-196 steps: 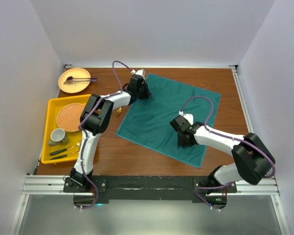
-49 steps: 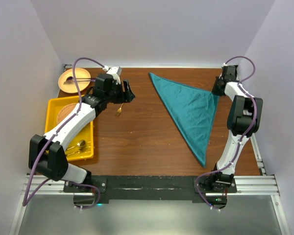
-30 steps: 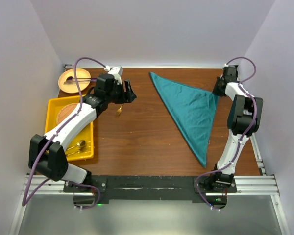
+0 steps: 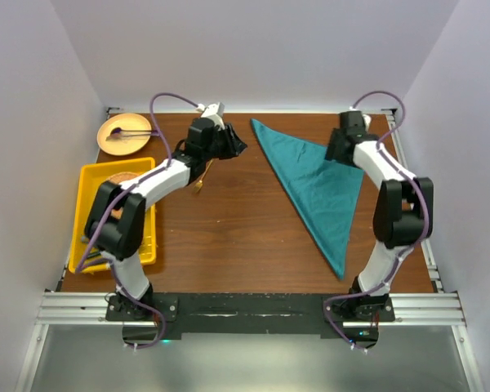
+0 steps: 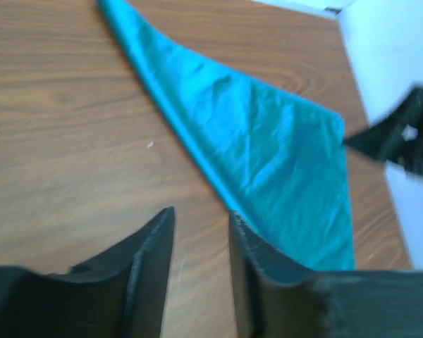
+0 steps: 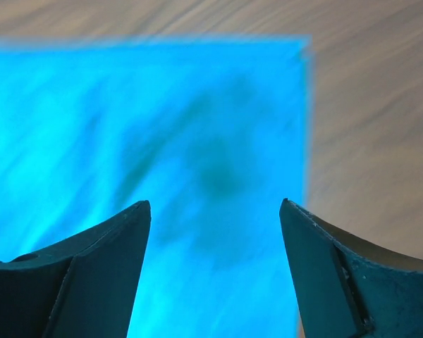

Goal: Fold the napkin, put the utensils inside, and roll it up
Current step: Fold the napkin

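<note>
The teal napkin (image 4: 320, 181) lies folded into a triangle on the right half of the wooden table, one corner pointing at the near edge. My right gripper (image 4: 333, 152) hovers over its far right part, open wide, with only cloth (image 6: 162, 127) below the fingertips (image 6: 215, 205). My left gripper (image 4: 237, 147) sits just left of the napkin's far left corner. Its jaws stand narrowly apart (image 5: 201, 220) over bare wood, holding nothing, and the napkin (image 5: 261, 148) spreads ahead of them. A small gold fork (image 4: 198, 185) lies on the table under the left arm.
A yellow tray (image 4: 88, 175) holding a woven round mat (image 4: 121, 178) stands at the left, partly covered by the left arm. A tan plate (image 4: 122, 131) with a purple-ended stick sits in the far left corner. White walls close in the table.
My right gripper has opened, let go of the napkin's far right corner and moved left over the cloth. My left arm has swung right toward the napkin, its jaws narrowing.
</note>
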